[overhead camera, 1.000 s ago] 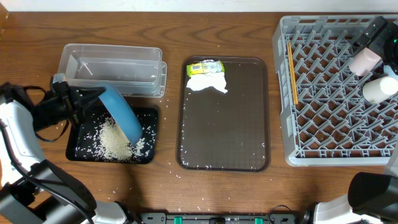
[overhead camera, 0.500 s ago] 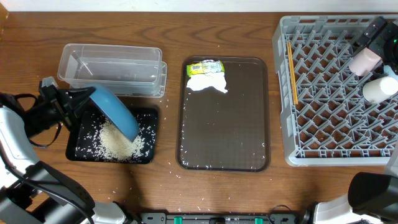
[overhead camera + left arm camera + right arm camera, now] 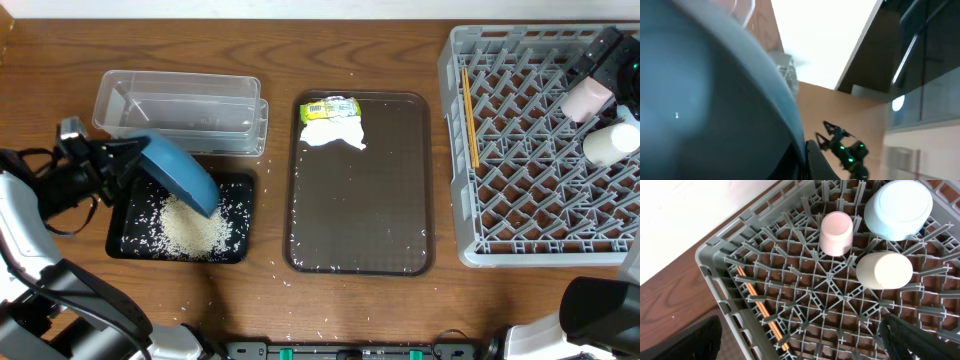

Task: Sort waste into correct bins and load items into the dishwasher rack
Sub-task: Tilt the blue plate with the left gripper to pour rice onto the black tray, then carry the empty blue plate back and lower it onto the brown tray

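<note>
left jaws: clamped on the bowl (image 3: 180,175) rim
bowl: tilted over black tray (image 3: 118,248), rice (image 3: 190,230) heaped beneath
right jaws: spread wide above rack (image 3: 715,265)

The bench (image 3: 400,310) is brown wood with a streaked grain, evenly lit. Past its far edge runs a pale strip (image 3: 300,8) (wall or floor, hard to tell). The left wrist view looks up at a bright white surface (image 3: 825,35), a tan panel (image 3: 865,107) and dark glazing (image 3: 935,75) with a slanted strip light (image 3: 905,57).
</note>
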Controlling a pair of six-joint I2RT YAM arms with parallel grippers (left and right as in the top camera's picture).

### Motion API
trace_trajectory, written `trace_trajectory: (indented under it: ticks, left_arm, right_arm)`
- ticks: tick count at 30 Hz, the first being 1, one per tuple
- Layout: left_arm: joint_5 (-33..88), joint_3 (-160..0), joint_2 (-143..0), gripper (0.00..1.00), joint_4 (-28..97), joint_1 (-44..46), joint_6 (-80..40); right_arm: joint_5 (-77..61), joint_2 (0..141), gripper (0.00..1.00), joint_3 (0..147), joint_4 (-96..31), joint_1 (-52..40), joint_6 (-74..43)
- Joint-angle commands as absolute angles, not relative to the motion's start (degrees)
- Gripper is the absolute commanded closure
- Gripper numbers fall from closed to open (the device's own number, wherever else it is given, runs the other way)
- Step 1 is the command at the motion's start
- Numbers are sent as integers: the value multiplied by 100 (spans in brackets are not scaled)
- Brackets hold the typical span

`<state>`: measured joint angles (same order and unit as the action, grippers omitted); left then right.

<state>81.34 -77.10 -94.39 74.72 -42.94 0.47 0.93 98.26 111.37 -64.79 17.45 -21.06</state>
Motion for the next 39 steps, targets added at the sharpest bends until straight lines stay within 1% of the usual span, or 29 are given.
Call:
trace_trajectory:
  ticks: [1, 3, 9, 17, 20, 22, 24, 26, 31, 34, 39]
  left_arm:
    - [8451, -7714, -9323, 94, 7695, -4362, 128]
    - [8501, -7714, -9290, 94, 7697, -4307, 349]
    - [8510, -7717, -9146, 94, 7870, -4016, 366]
    - [8479, -7994, -8670, 94, 7478, -3232, 314]
    - [8084, -8034, -8427, 94, 6956, -2801, -276]
    - [7391, -8034, -8270, 94, 6445, -2429, -974]
    - [6582, -8034, -8130, 94, 6045, -1949, -1621]
    - [6049, -8034, -8014, 94, 5699, -1382, -1898]
    - [4678, -8034, -8009, 94, 4919, 327, -2182]
    - [3804, -8034, -8173, 93, 4676, 1439, -2182]
    - [2759, -8034, -8591, 94, 4554, 2847, -2182]
  right_arm:
    - [128, 9830, 1, 11170, -6499, 1756, -2182]
    - [128, 9830, 1, 11168, -6539, 1756, -2180]
    - [128, 9830, 1, 11168, -6545, 1756, -2180]
    - [128, 9830, 1, 11170, -6543, 1756, -2180]
    - [128, 9830, 1, 11168, -6545, 1756, -2180]
    - [128, 9830, 1, 11168, -6545, 1756, -2180]
    - [128, 9830, 1, 11170, -6545, 1756, -2180]
    - [128, 9830, 1, 11170, -6545, 1756, -2180]
    - [128, 9830, 1, 11168, -6543, 1756, -2180]
    - [128, 9830, 1, 11168, -6545, 1756, -2180]
    - [128, 9830, 1, 11168, -6547, 1756, -2180]
